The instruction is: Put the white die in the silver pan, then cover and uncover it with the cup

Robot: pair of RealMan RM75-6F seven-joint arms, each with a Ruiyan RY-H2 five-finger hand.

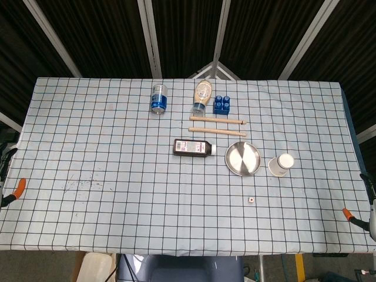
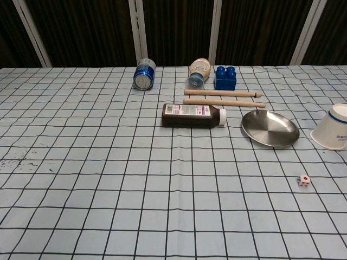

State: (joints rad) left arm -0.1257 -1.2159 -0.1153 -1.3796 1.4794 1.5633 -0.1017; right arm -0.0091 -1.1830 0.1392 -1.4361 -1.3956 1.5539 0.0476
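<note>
A small white die [image 1: 250,200] [image 2: 304,181] with red pips lies on the checked cloth, in front of the silver pan [image 1: 244,158] [image 2: 270,128]. The pan is empty. A white paper cup [image 1: 281,165] [image 2: 332,128] stands upside down just right of the pan. Both hands show in the head view, neither in the chest view.
Behind the pan lie a dark bottle [image 1: 194,147] [image 2: 193,115] on its side, two wooden sticks [image 1: 216,120] [image 2: 223,93], a blue block [image 1: 221,104] [image 2: 225,78], a tan squeeze bottle [image 1: 202,97] [image 2: 197,72] and a blue can [image 1: 159,98] [image 2: 144,74]. The hands' orange fingertips hover over the cloth's edges.
</note>
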